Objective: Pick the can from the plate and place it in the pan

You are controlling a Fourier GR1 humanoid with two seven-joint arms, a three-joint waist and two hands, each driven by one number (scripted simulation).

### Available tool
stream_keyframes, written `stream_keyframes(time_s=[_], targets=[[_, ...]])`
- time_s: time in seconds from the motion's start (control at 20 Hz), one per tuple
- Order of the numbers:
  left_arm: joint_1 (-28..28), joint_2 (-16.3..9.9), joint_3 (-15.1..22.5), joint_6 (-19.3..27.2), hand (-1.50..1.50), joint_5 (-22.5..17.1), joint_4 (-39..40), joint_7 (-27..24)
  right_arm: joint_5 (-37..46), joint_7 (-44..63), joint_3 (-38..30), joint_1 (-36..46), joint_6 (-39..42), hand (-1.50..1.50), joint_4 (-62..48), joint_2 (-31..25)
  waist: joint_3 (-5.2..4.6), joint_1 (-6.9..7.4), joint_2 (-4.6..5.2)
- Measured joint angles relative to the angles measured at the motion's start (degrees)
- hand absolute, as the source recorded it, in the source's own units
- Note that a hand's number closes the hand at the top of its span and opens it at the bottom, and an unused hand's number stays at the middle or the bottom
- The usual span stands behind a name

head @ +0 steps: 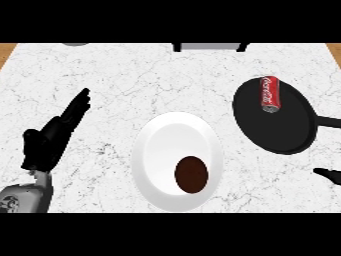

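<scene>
A red can (268,94) lies on its side in the black pan (276,127), near the pan's far rim. The white plate (158,150) sits in the middle of the counter with a dark brown round item (191,174) on its near right part. My left hand (55,132) is at the left, fingers straight and pointing away, holding nothing. Only a few black fingers of my right hand (339,177) show at the right edge, below the pan's handle, apart from the can.
The pan's black handle (339,122) runs to the right edge. A dark object with a grey top (210,47) stands at the counter's far edge. Wooden floor shows beyond the counter's left and right corners.
</scene>
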State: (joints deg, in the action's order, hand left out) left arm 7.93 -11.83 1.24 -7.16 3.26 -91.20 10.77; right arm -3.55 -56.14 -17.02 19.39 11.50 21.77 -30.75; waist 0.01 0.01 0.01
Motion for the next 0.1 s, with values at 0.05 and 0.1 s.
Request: stream_keyframes(time_s=[0.05,0.1], targets=[[0.4,0.4,0.1,0.2,0.0,0.1,0.0,0.4,0.0,-0.2,0.0,-0.5,-0.1,-1.5,0.1,0.1,0.01,0.03,0.02],[0.5,0.8,0.2,0.4,0.0,0.4,0.0,0.6,-0.1,-0.5,0.0,-1.3,-0.3,-1.5,0.5,0.4,0.02,0.03,0.02]])
